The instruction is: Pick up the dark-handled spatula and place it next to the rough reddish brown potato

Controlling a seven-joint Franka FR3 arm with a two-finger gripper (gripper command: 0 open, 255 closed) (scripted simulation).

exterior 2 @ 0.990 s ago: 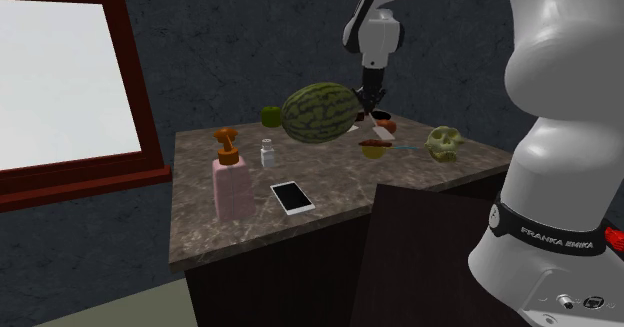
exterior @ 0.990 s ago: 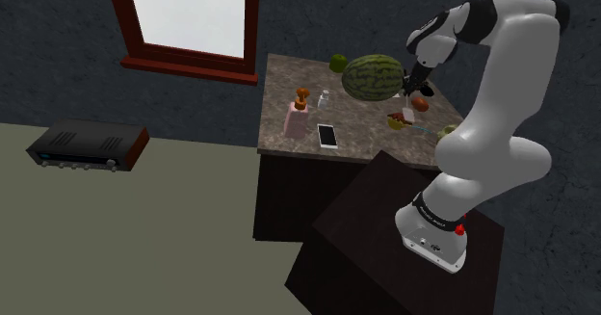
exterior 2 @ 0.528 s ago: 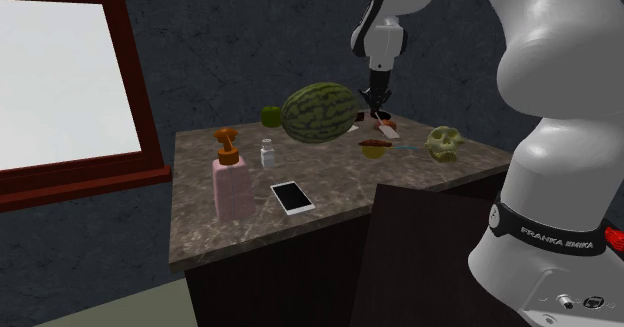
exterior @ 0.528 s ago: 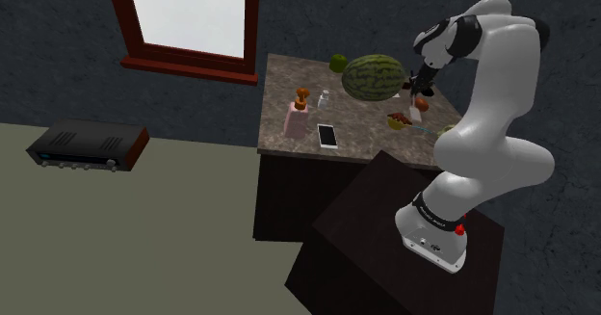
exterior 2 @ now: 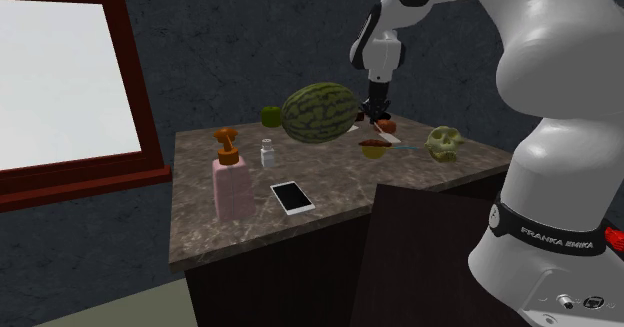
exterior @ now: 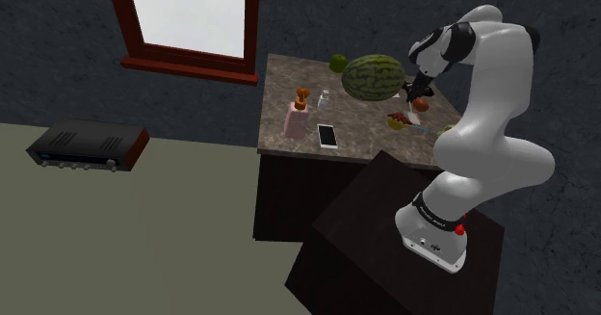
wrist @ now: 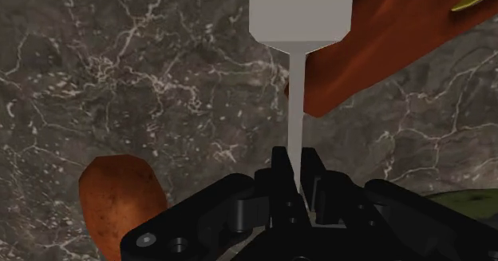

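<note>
Clearly the hand [wrist: 295, 172] is clenched on the spatula [wrist: 299, 12], its fingers pinching the thin grey shank a little short of the pale blade. The handle itself is hidden under the fingers. The potato [wrist: 120, 199], rough and reddish brown, lies on the tabletop [wrist: 160, 76] just beside the hand. On the hand's other side is a smooth reddish-brown piece [wrist: 375, 52], which the blade partly overlaps.

I judge the step in hand to be the set-down beside the potato. To do it well, bring the spatula down level so that blade and handle meet the veined stone together, and let go only once it rests. Whether it touches the surface now I cannot tell. Keep the blade off the smooth piece, or it may rock and slide.

In the second exterior view the watermelon [exterior 2: 318, 113] bulks at nine o'clock of the hand and the skull [exterior 2: 444, 143] sits at four o'clock, so sideways room is tight. The tabletop's far edge seems near, toward one o'clock. Open stone lies at seven o'clock, toward the phone [exterior 2: 293, 197], and straight up looks the safest retreat.
</note>
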